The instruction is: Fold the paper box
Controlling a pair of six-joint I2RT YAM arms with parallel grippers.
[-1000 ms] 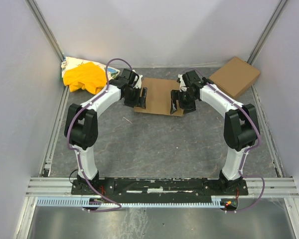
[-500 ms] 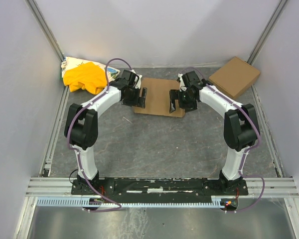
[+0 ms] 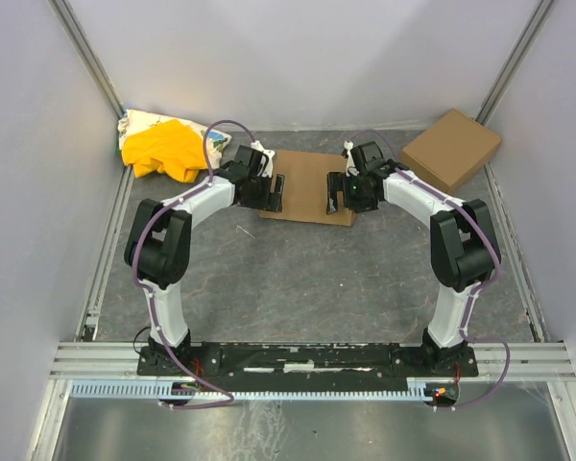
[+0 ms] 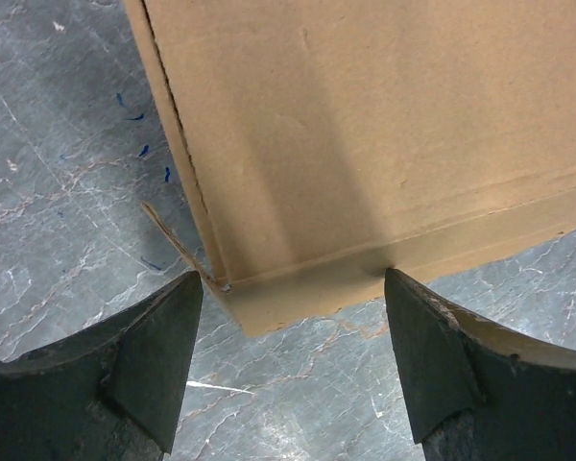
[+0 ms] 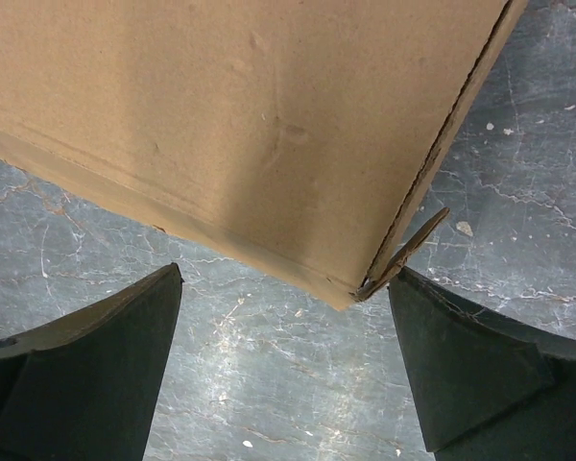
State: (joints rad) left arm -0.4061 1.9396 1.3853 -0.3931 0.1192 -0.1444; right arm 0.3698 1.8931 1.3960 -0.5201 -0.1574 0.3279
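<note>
Paper box [image 3: 307, 182]: flat on desk [image 3: 298, 279], far centre, between 2 tools.
Left tool [image 4: 293, 288]: fingers spread, box corner between tips.
Right tool [image 5: 286, 288]: fingers spread, box corner between tips.

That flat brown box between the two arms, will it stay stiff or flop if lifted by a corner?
The paper box looks like thin creased cardboard, so it would probably hinge along a crease. Likely light, being so flat. Pushed, it should slide on the table rather than tip.
</note>
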